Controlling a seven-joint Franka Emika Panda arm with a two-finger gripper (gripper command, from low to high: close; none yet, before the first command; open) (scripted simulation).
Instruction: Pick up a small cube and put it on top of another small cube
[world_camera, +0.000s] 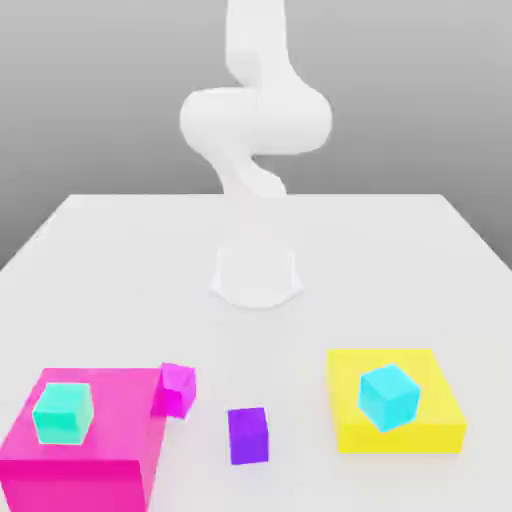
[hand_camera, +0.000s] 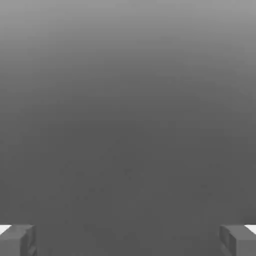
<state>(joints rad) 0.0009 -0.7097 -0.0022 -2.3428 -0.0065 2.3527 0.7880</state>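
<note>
Our gripper (hand_camera: 128, 242) hangs with fingers spread wide, holding nothing. The small purple cube (world_camera: 248, 435) sits between the magenta block (world_camera: 100, 440) and the yellow block (world_camera: 430, 425); we judge it light, rigid, best pinched across flat opposite faces

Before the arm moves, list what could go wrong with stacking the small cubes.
1. The magenta cube sits tight against the big pink block; the open claw may lack room on that side.
2. The purple cube is small, so an off-centre placement on it could topple.
</note>
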